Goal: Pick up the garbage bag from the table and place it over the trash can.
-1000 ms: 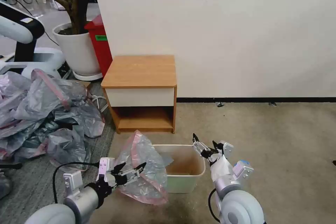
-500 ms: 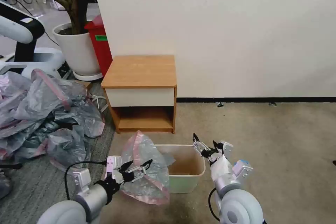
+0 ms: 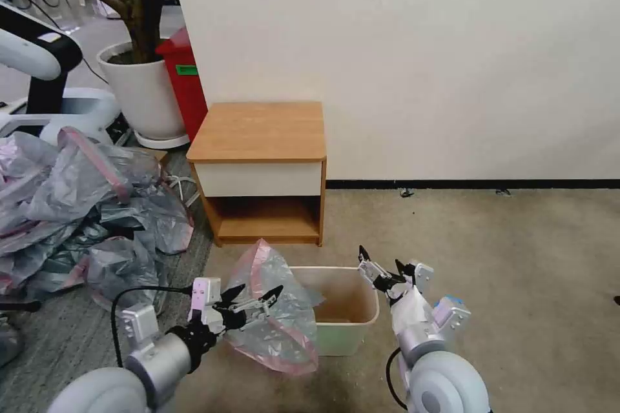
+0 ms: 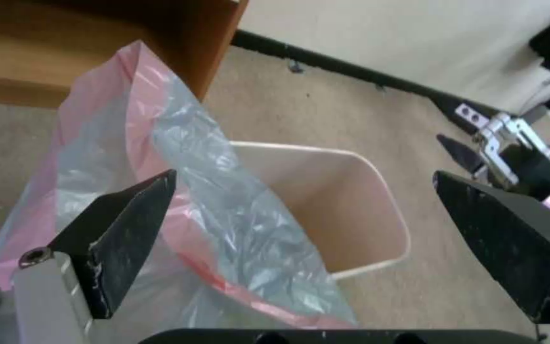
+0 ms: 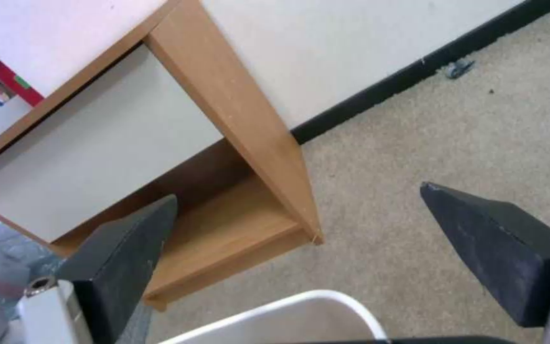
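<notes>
Two grippers flanked the trash can point(image 3: 342, 310). The left gripper point(image 3: 253, 305) stood with jaws spread wide and clamping nothing, just beside the can's left rim, where the garbage bag point(image 3: 274, 310) lay draped half over that edge, its bulk sagging outside down toward the carpet point(image 3: 491, 258). The right gripper point(image 3: 387, 271) hovered, jaws likewise parted and empty, above the can's right rim. Bag judged featherlight, limp and slippery, film likely to tear; the pink drawstring band point(image 4: 202, 267) looked the soundest place to pinch. The table point(image 3: 261, 132) stood bare beyond the can, against the wall point(image 3: 420, 64).
</notes>
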### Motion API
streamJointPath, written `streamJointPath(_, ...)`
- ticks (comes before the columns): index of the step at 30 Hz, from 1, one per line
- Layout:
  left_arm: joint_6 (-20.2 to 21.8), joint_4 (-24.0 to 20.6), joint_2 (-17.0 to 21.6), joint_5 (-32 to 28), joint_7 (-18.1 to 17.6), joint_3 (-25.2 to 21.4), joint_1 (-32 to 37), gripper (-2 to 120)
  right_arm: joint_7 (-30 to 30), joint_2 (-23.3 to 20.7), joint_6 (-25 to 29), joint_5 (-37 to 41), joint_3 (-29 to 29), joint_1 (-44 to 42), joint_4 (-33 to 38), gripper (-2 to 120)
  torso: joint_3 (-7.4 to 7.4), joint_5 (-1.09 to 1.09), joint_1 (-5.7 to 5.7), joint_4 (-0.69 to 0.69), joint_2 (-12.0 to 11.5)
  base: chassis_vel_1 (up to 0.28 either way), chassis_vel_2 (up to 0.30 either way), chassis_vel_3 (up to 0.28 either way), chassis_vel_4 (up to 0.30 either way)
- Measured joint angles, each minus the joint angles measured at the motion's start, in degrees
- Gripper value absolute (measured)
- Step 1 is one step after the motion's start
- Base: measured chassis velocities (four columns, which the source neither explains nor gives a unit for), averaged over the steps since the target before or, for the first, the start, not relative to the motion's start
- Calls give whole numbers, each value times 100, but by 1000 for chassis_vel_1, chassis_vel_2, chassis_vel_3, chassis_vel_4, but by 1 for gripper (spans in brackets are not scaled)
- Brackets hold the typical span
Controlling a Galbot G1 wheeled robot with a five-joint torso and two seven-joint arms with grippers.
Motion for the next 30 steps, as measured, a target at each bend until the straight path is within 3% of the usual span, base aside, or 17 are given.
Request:
streamJointPath(9, 201, -130, 236, -4, -441, -190, 147, 100, -19, 12, 71, -11, 95, -82, 12, 97, 0, 0, 0, 0, 0, 0, 0, 0, 0)
streamJointPath(15, 203, -138, 283, -23, -520, -207, 160, 97, -23, 63, 87, -46, 99, -99, 11, 97, 0, 0, 0, 0, 0, 0, 0, 0, 0)
streamJointPath(21, 205, -107, 288, -22, -547, -190, 161, 80, -27, 102, 92, -67, 98, -102, 2, 97, 0, 0, 0, 0, 0, 0, 0, 0, 0)
streamJointPath(24, 211, -59, 292, -11, -552, -172, 161, 63, -29, 134, 94, -80, 90, -92, -17, 97, 0, 0, 0, 0, 0, 0, 0, 0, 0)
streamJointPath(30, 213, 30, 356, -6, -576, -162, 167, 48, -32, 160, 98, -91, 88, -91, -34, 97, 0, 0, 0, 0, 0, 0, 0, 0, 0)
